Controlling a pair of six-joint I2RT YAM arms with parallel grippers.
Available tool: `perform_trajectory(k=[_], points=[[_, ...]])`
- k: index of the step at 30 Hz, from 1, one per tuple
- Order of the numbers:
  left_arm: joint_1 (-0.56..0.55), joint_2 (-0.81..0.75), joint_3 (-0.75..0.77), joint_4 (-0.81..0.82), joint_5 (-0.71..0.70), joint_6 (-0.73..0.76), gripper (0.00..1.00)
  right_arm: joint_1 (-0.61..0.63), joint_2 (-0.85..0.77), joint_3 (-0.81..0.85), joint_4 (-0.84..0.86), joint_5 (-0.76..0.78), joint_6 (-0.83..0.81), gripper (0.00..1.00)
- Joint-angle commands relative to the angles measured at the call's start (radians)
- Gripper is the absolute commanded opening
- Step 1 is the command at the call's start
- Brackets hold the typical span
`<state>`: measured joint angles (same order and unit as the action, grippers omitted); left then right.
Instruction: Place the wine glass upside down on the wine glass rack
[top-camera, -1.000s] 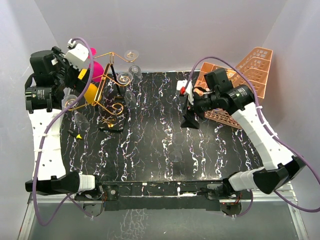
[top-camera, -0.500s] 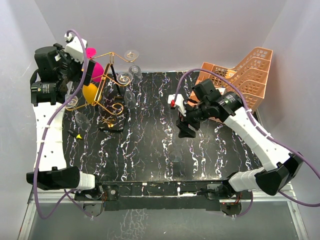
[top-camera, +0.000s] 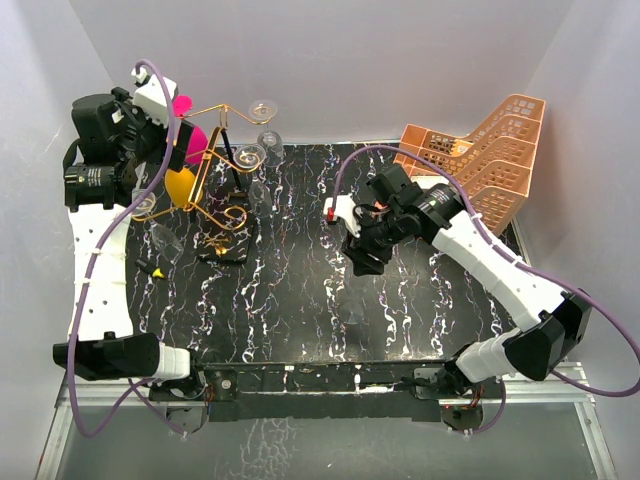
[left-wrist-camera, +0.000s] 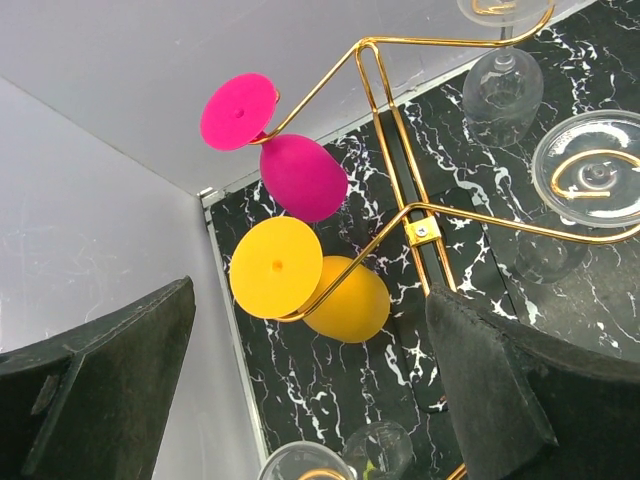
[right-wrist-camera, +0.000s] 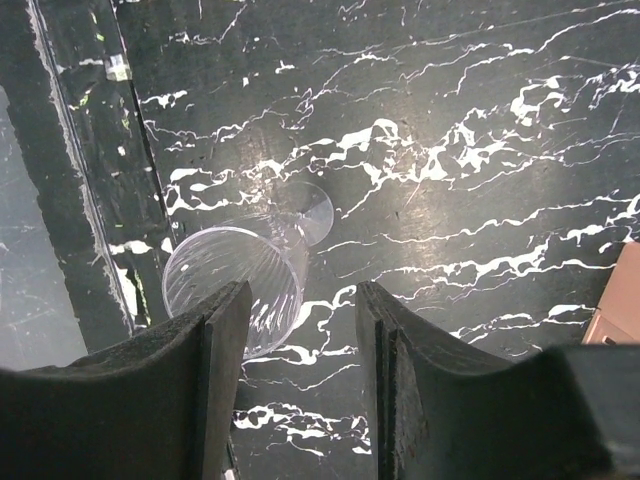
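Note:
A clear ribbed wine glass (right-wrist-camera: 240, 285) appears to stand upright on the black marbled table, seen from above, with its base (right-wrist-camera: 318, 210) beyond the rim. My right gripper (right-wrist-camera: 300, 380) is open and empty above it, and its left finger (right-wrist-camera: 190, 390) overlaps the rim's near edge. In the top view this gripper (top-camera: 362, 258) hovers over mid-table. The gold wire wine glass rack (top-camera: 225, 160) stands at the back left and carries a pink glass (left-wrist-camera: 300, 175), a yellow glass (left-wrist-camera: 345, 300) and clear glasses (left-wrist-camera: 500, 80). My left gripper (left-wrist-camera: 300, 400) is open and empty beside the rack (left-wrist-camera: 400, 200).
An orange perforated tray rack (top-camera: 480, 150) stands at the back right; its corner shows in the right wrist view (right-wrist-camera: 625, 300). Another clear glass base (left-wrist-camera: 595, 165) hangs on a scroll end. White walls enclose the table on three sides.
My right arm has swung left and nearer over the table, away from the orange tray rack. My left gripper shifted slightly beside the gold rack, then held still.

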<state>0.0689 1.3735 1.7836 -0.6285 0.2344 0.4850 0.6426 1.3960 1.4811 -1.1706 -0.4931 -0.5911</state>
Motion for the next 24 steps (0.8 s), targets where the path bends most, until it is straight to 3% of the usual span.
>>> perform_trajectory(k=[1, 13, 18, 24], points=[[0.001, -0.025, 0.001, 0.016, 0.041, -0.016, 0.97, 0.016, 0.007, -0.007, 0.031, 0.030, 0.013, 0.50], [0.000, -0.029, 0.002, 0.010, 0.061, -0.027, 0.97, 0.024, 0.023, -0.037, 0.035, 0.036, 0.002, 0.26], [0.001, -0.028, 0.014, 0.009, 0.080, -0.060, 0.97, 0.024, 0.013, -0.036, 0.039, 0.034, -0.006, 0.11], [0.001, -0.018, 0.055, 0.007, 0.072, -0.122, 0.97, 0.023, -0.016, 0.001, 0.067, 0.088, -0.024, 0.08]])
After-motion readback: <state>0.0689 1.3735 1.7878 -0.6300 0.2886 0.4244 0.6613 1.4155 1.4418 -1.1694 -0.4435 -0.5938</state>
